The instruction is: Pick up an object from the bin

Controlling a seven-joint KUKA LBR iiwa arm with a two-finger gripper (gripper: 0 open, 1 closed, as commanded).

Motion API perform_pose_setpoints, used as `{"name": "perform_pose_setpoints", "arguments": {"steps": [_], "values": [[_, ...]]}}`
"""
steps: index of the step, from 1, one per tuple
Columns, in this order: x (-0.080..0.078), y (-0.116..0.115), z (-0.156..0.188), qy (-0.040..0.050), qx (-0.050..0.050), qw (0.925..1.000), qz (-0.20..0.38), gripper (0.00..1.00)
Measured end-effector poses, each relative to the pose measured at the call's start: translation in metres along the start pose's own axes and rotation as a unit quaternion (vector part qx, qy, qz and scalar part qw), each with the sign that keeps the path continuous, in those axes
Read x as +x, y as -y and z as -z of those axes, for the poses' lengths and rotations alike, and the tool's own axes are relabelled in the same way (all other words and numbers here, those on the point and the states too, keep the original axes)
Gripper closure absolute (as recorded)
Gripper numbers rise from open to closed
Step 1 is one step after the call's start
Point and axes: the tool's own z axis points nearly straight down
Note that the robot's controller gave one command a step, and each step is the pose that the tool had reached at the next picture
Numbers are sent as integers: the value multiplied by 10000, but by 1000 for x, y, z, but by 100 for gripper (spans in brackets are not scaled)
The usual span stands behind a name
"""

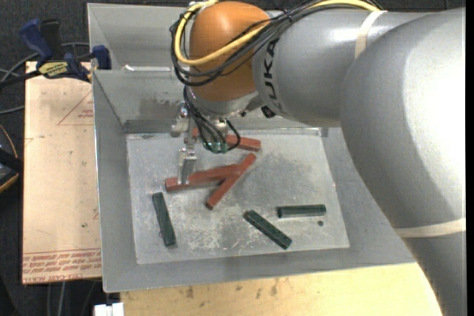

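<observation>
My gripper [186,163] hangs below the orange wrist cover at the back left of the bin floor. Its tip comes down at the left end of a long red-brown bar [215,176], which lies almost level. A second red-brown bar [231,181] crosses that one on a slant, running from lower left to upper right. Behind them a third red-brown bar [249,144] is partly hidden by the wrist. Whether anything sits in the gripper is hidden from this angle.
Three dark green bars lie nearer the front: one [164,218] at the left, almost upright in the view, one [267,229] slanted at the middle, one [301,211] level at the right. The big grey arm covers the bin's right side.
</observation>
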Motion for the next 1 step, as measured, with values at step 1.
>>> {"name": "perform_pose_setpoints", "arguments": {"steps": [1], "values": [[-2,1,5,40,-7,10000,-12,0]]}}
